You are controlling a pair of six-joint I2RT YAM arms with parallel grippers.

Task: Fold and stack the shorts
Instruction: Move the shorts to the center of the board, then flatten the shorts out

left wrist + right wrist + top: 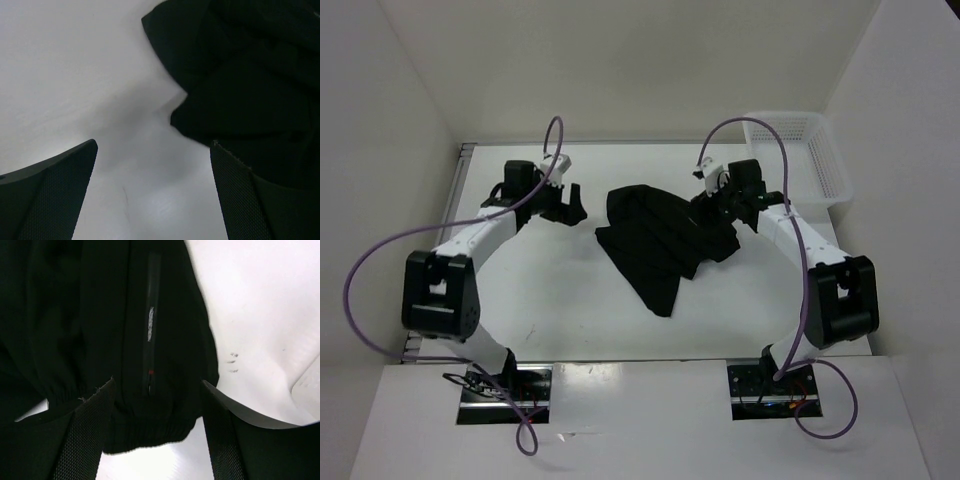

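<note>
Between the spread fingers of my right gripper [156, 385]: plain black soft cloth shorts [75, 315], likely limp and light. I'd pinch the elastic hem [150, 432]. Left gripper [153, 144] spread, empty.

Shorts [665, 240] are lying bunched mid-worktop [550, 300], between the two arms, with one corner trailing toward the near edge. Left fingers [572, 203] are sitting just left of the shorts and apart from the cloth (wrist view: bare worktop is lying between the pair, with the cloth edge just beside the finger on that view's right). Right fingers [82, 440] are sitting at the shorts' right side, straddling a hem edge, with cloth lying between and beyond them; contact can't be told. Basket [800, 150] is sitting at the far right corner, behind and right of the right arm, well apart from the shorts.
</note>
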